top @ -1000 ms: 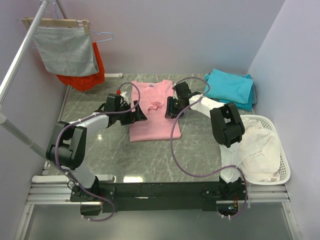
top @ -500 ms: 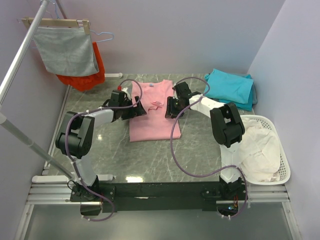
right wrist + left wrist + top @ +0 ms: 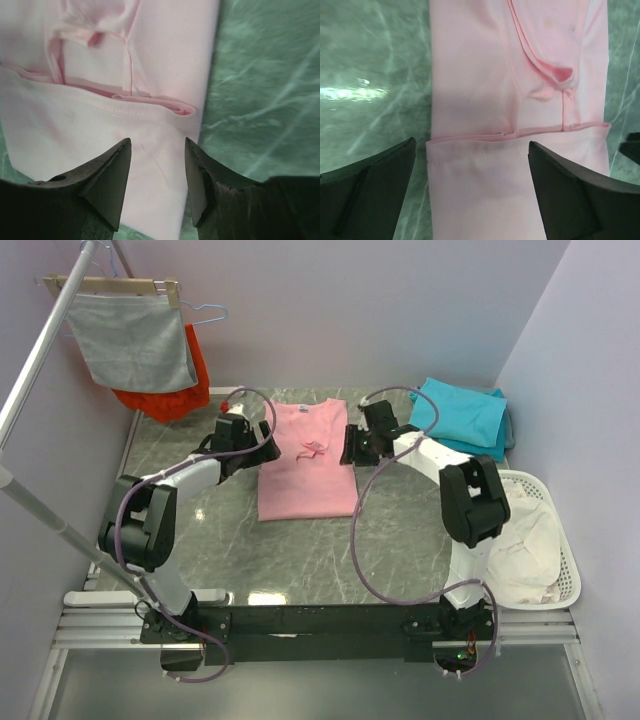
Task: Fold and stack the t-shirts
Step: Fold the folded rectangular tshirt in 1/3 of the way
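Note:
The light pink t-shirt (image 3: 305,465) lies flat mid-table, folded into a rectangle with its sleeves tucked in. My left gripper (image 3: 264,438) is open and empty at the shirt's far left edge. In the left wrist view (image 3: 472,145) its jaws stand wide apart above a folded hem of the pink shirt (image 3: 485,90). My right gripper (image 3: 347,446) is open at the shirt's far right edge. In the right wrist view (image 3: 157,142) its jaws straddle the pink cloth (image 3: 100,130) without pinching it. Folded teal t-shirts (image 3: 462,415) are stacked at the back right.
A white basket (image 3: 566,570) holding pale cloth stands at the right edge. A grey cloth (image 3: 135,340) and an orange-red garment (image 3: 170,395) hang on a rack at the back left. The marbled table (image 3: 300,550) ends at walls on three sides.
My left gripper has moved toward the far end along the shirt's left edge. My right gripper has shifted slightly right and farther back. The shirt lies as before.

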Tool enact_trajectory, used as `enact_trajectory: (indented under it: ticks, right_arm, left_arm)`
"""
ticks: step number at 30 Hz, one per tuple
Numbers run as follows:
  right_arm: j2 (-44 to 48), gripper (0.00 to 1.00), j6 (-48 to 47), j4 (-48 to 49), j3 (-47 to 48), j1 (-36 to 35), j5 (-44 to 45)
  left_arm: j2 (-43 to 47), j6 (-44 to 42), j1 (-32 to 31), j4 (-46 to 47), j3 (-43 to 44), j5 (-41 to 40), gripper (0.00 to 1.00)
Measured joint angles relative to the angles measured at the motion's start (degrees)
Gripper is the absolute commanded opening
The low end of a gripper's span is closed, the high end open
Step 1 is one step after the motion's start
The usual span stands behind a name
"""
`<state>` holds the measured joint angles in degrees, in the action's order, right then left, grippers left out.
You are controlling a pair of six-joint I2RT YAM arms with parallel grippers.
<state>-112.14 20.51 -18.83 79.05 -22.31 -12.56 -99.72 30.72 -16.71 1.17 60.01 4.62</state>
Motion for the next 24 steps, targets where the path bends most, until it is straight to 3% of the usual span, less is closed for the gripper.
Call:
enact_trajectory:
  ticks: [5,10,19,24]
  right_arm:
    - [6.4,0.57,-0.5,1.4,-0.9,2.5,2.1]
    - [11.0,0.57,-0.5,3.3,-5.3,6.2,1.3]
    - [12.0,0.59,-0.4,2.4,-15.4,8.3,-2.4]
    - [13.1,0.59,0.0,2.6,-19.1,8.3,-5.8]
  left_arm:
    - [3.0,0.5,0.5,-3.8,1.2,-3.6,0.99]
    - [2.6,1.9,3.7,-6.2,1.0,2.9,0.99]
    - [6.0,3.5,6.0,-6.7,-9.9,7.3,0.99]
    - [12.5,4.1,6.0,-6.2,-16.3,9.2,0.99]
